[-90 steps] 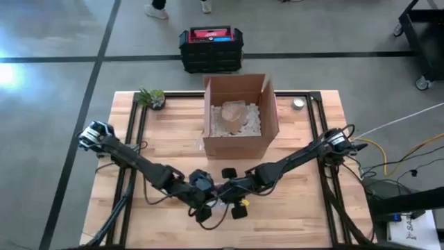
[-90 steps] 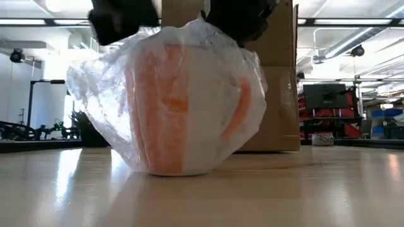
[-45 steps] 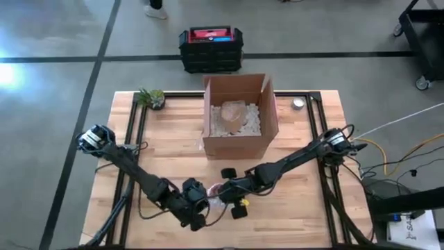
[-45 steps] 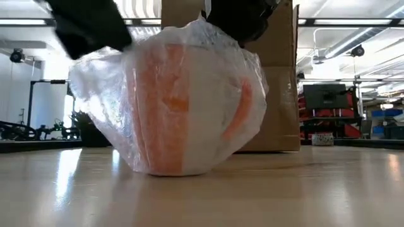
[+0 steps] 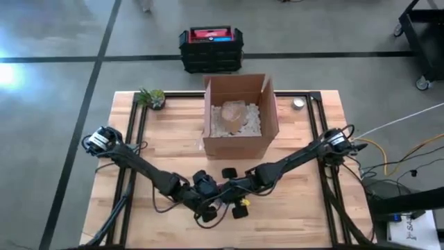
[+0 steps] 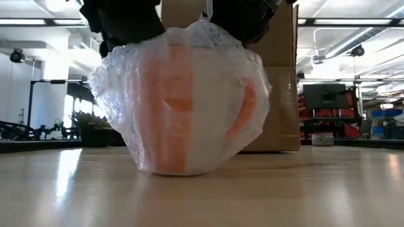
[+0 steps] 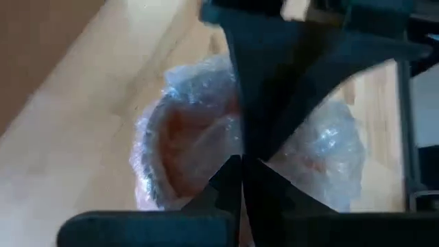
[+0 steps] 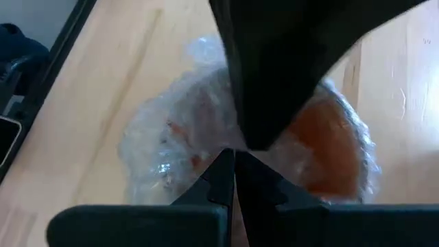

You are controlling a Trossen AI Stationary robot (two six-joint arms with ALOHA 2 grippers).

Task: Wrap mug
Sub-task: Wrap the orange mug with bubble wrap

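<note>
An orange and white mug stands upright on its base on the wooden table, near the front middle. Clear bubble wrap is gathered up around it. Both grippers sit directly over the bundle. My left gripper is shut at the wrap's upper left. My right gripper is shut at the wrap's peak. In the high view the arms meet over the bundle and hide most of it. My left gripper comes from above, pointing down, shut on the wrap's gathered top on the bundle's left side. The fingertips cover the place of contact, so the layers do not show. The bundle rests on the table. My right gripper pinches the wrap's bunched peak above the mug's rim, between its two fingers, from above. The wrap runs down over the mug's handle side. The mug's base stays on the table.
An open cardboard box with white fill and a wrapped item stands behind the mug at the table's far middle. A small plant is at the far left, a round tin at the far right. Small black parts belong to the grippers.
My left gripper swung out toward the table's near left, then came back up to the top of the bundle. The wrap's loose left side, which stuck out sideways, is now drawn in against the mug. My right gripper kept its hold at the peak.
</note>
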